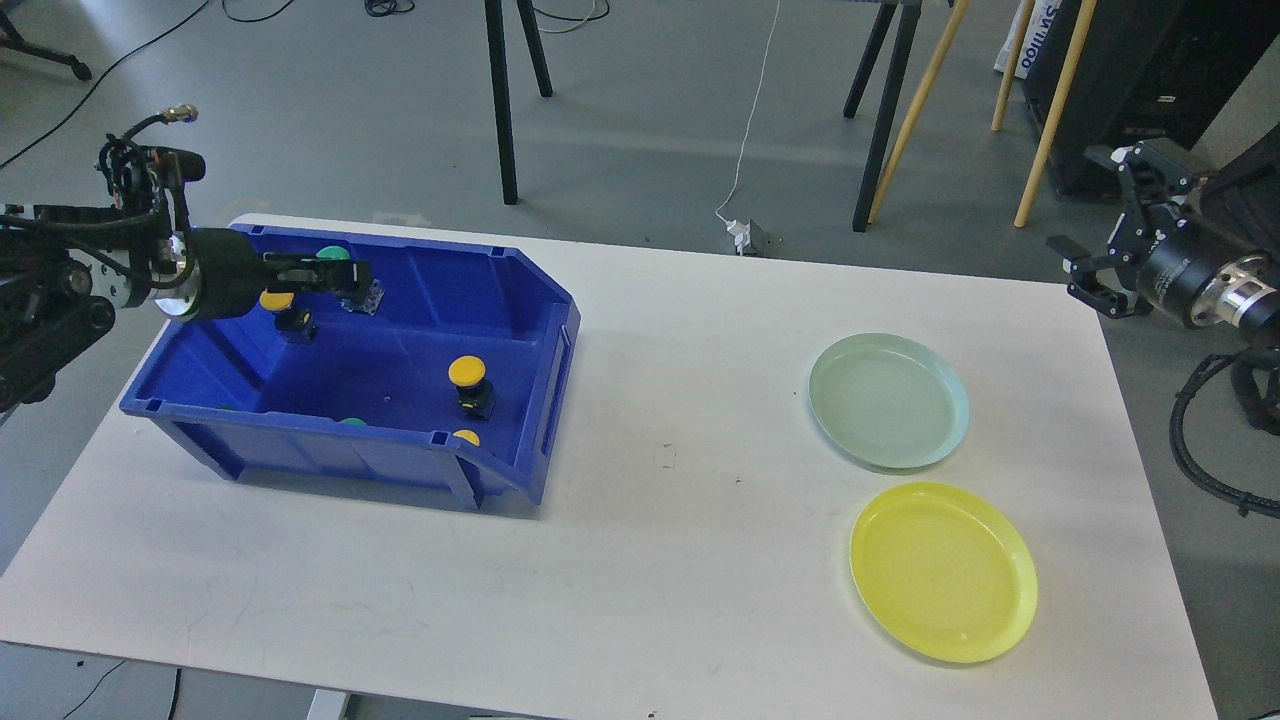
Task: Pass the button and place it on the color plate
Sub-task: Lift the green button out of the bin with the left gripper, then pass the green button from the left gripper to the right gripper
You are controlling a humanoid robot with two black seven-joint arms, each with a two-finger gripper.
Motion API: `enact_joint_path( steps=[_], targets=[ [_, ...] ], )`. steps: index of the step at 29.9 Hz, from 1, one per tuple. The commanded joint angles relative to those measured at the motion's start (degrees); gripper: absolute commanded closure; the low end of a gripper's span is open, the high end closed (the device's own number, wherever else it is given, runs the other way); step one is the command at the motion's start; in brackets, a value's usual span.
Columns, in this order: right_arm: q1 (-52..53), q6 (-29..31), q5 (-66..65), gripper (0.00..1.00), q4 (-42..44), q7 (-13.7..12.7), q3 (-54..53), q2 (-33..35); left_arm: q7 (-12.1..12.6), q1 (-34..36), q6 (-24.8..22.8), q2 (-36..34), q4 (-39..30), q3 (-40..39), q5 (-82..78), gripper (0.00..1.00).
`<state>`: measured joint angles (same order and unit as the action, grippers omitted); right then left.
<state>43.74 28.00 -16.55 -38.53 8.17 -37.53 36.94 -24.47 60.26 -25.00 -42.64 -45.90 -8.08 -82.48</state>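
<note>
My left end effector (345, 275) reaches into the blue bin (520, 310), dark against it; I cannot tell if it holds anything. The bin wall hides most of some buttons. One yellow button (467, 372) stands clear inside. My right end effector (1090, 270) hangs wide open past the desk (650, 560), near the green plate (888, 400) and yellow plate (942, 570).
</note>
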Motion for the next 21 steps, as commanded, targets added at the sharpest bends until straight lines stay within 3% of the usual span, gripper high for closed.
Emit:
enact_joint_path(
  steps=[1,8,15,21],
  targets=[
    [0.7,0.0,-0.8,0.01,-0.1,0.1,-0.1,-0.6,0.6,2.3,-2.5,-4.2,-6.7,-2.0,5.5,0.75],
    [2.0,0.0,-0.9,0.01,-0.8,3.2,-0.3,-2.0,1.3,6.6,-3.0,-2.4,-9.2,-12.3,18.5,0.74],
    [3.5,0.0,-0.8,0.01,-4.6,4.4,-0.5,-4.8,7.2,12.0,-3.0,9.9,-7.5,-13.8,32.3,0.72],
    [5.2,-2.7,-0.9,0.01,-10.8,4.3,-0.4,-6.2,9.3,13.8,-3.0,21.9,-0.7,-13.7,34.8,0.72]
  ],
)
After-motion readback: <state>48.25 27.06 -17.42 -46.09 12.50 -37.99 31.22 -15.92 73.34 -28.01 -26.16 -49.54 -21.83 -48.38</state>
